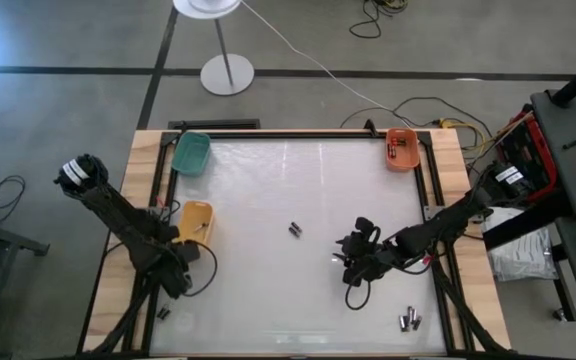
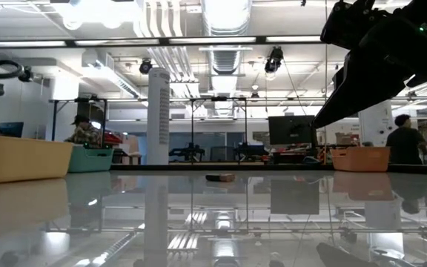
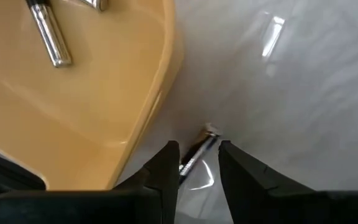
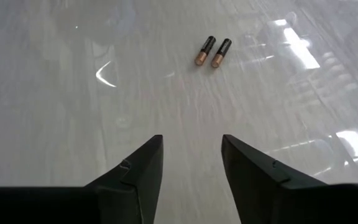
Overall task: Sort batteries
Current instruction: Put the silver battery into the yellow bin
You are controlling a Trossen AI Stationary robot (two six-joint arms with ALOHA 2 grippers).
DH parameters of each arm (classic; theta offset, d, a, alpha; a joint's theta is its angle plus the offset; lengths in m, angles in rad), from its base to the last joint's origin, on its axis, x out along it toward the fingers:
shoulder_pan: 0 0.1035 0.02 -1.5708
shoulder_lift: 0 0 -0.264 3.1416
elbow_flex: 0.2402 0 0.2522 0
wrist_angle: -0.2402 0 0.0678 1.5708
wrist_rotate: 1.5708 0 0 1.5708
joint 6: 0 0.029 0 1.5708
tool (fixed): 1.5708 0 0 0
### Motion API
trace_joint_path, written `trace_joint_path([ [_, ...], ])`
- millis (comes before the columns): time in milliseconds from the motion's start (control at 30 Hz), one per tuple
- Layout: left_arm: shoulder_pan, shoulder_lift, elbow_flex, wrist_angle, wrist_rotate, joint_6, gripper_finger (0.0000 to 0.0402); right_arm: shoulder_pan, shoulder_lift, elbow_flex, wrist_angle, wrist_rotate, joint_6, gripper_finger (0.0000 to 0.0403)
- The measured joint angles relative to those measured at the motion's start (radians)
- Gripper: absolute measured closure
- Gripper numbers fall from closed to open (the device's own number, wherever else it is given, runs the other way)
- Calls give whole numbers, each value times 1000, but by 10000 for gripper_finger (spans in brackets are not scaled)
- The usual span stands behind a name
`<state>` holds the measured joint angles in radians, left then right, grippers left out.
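Batteries mid-sort: left gripper [image 3: 197, 158], just beside yellow bin [image 3: 73, 106], jaws part open around one battery [image 3: 194, 155]; next, grip and lift into bin. Right gripper [image 4: 191, 155], jaws spread, empty, faces dark pair [image 4: 213, 51] mid-table.

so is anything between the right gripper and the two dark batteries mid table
No. The right wrist view shows bare table between the open right gripper and the two dark batteries.
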<state>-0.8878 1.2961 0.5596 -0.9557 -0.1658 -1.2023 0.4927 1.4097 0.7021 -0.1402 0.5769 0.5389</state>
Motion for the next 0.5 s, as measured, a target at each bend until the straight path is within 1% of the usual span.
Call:
trace_joint_path([
  [133,12,-1,-18,16,20,11,312,0,0,0,0,0,0,251],
  [233,13,-2,-24,41,40,35,325,0,0,0,0,0,0,252],
  [433,13,-2,-21,87,58,27,385,0,0,0,0,0,1,243],
  [500,14,-1,-13,95,65,6,391,0,0,0,0,0,4,241],
])
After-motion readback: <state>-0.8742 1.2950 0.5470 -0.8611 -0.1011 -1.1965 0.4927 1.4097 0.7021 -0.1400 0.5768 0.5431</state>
